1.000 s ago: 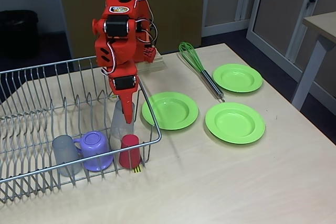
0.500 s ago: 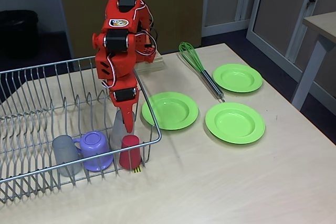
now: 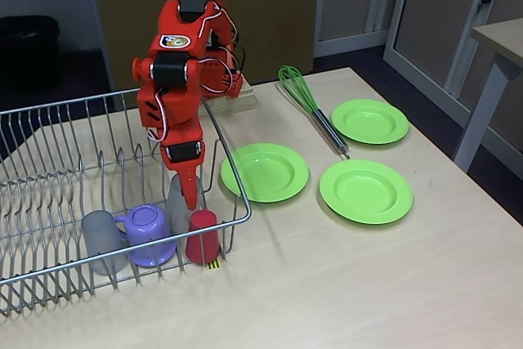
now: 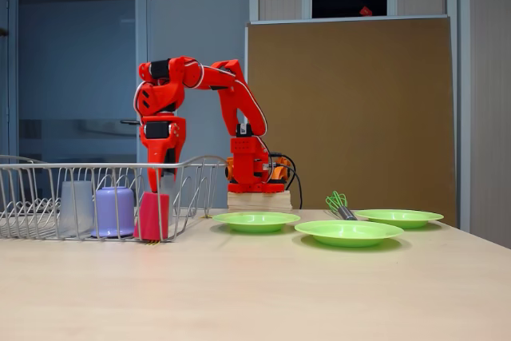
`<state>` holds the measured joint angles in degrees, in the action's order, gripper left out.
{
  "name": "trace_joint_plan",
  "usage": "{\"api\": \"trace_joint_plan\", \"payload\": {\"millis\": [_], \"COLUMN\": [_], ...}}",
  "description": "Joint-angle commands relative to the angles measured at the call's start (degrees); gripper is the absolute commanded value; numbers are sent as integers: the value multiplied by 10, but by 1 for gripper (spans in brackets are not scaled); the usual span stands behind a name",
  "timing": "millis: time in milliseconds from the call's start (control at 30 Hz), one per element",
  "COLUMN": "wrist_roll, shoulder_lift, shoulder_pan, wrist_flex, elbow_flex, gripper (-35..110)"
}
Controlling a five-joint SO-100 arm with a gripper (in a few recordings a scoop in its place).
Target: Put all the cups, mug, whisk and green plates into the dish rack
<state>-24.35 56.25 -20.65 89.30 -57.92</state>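
My fingers (image 3: pixel 191 194) are pointing straight down inside the dish rack (image 3: pixel 49 177), near its right end, and they are opening around a translucent grey cup (image 3: pixel 176 204) that is standing just behind the red cup (image 3: pixel 202 235). Seen from the low fixed view, my fingers (image 4: pixel 153 182) are reaching down behind the rack (image 4: pixel 48 167) wires, just above the red cup (image 4: pixel 152 216).

Along the near side of the rack, three things are sitting in a row: a second grey cup (image 3: pixel 100 240) on the left, the lilac mug (image 3: pixel 149 234) in the middle and the red cup on the right, close by the striped tag (image 3: pixel 213 265). In the low view the grey cup (image 4: pixel 77 207) and the mug (image 4: pixel 114 212) are standing side by side.

To the right of the rack, the three green plates are lying flat on the desk (image 3: pixel 351 275): one (image 3: pixel 265 172) just beside the rack, one (image 3: pixel 365 190) nearer and further right, one (image 3: pixel 369 121) at the far right. The whisk (image 3: pixel 309 106) is lying between the far plate and the nearest-to-rack plate, its green loops pointing away toward my base.
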Motion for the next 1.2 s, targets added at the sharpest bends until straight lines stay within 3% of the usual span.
{"api": "trace_joint_plan", "payload": {"millis": [0, 400, 1167], "wrist_roll": [-18, -35, -35], "shoulder_lift": [8, -15, 54], "shoulder_pan": [-18, -26, -2], "wrist_flex": [-2, 6, 53], "elbow_flex": [12, 37, 42], "gripper": [27, 36, 35]}}
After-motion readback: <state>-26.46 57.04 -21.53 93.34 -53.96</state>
